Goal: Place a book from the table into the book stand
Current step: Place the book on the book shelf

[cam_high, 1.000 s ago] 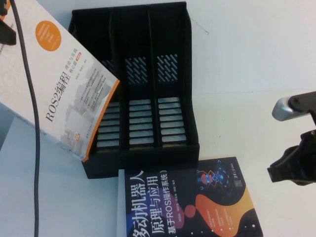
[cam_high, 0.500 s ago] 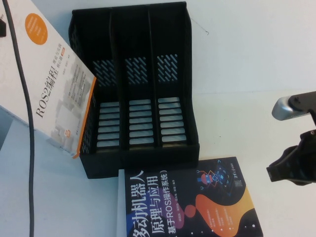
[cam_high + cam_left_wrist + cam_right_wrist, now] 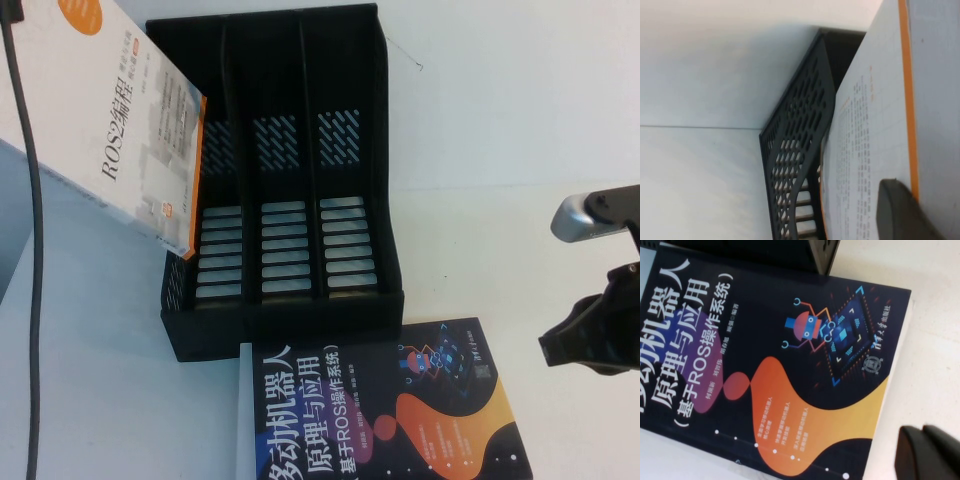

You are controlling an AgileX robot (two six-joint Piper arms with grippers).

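The white-grey book with the black "ROS2" title and orange edge hangs tilted in the air at the left, its lower corner over the left slot of the black book stand. My left gripper is shut on the book; one dark finger presses on its cover by the orange stripe. The stand's perforated side is just beside the book. My right gripper hovers shut over the table at the right and holds nothing.
A black book with orange and purple blobs lies flat in front of the stand; it also fills the right wrist view, beside my right gripper. A black cable hangs down the left side.
The book has risen and swung toward the stand. Its lower corner has moved from outside the left wall to over the left slot. The right arm has not moved.
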